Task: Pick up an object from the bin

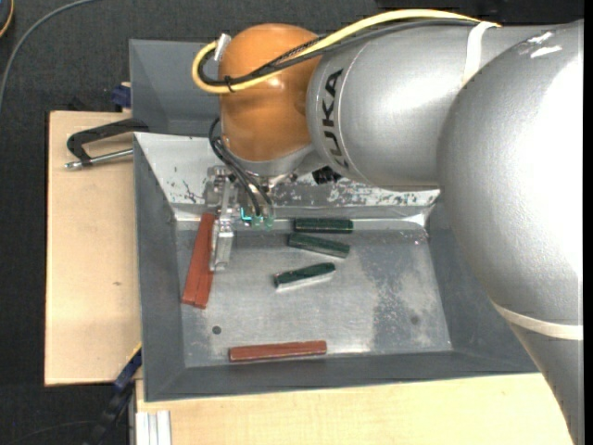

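Note:
My gripper (222,239) hangs low in the bin's back left corner, under the orange wrist cover. Its metal tip stands right beside the upper end of a red-brown flat bar (198,261), which lies lengthwise along the left wall; I cannot tell whether they touch. To the gripper's right lie three dark green bars: one (322,223) against the back wall, one (318,243) just in front of it, and one (304,275) with a pale edge nearer the middle.
A second red-brown bar (278,350) lies flat along the front wall. The arm covers the bin's right side and back rim. The floor at the right front is bare scuffed metal.

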`<state>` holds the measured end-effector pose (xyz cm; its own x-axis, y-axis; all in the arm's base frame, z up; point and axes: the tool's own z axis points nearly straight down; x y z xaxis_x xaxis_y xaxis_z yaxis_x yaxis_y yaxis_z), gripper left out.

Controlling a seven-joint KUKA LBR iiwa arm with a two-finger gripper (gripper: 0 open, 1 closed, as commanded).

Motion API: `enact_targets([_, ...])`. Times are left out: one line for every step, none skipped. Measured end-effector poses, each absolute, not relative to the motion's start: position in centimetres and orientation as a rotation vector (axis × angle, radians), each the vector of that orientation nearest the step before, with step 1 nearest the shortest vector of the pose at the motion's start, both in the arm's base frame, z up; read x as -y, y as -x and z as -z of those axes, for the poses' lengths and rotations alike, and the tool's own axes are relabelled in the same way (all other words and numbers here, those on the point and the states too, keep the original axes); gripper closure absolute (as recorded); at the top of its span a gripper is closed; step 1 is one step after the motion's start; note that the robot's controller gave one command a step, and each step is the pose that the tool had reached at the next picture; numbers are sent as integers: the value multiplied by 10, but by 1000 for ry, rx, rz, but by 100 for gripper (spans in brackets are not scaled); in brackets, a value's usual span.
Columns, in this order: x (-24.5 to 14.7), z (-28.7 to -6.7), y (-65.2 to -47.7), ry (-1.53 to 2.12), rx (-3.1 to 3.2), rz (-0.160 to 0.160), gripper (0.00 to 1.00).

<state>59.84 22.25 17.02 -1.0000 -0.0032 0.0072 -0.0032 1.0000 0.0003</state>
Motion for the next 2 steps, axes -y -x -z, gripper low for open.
enact_targets([-231,-69,-580,-740,3048,1,0])
enact_targets([-231,-72,-582,-737,3055,1,100])
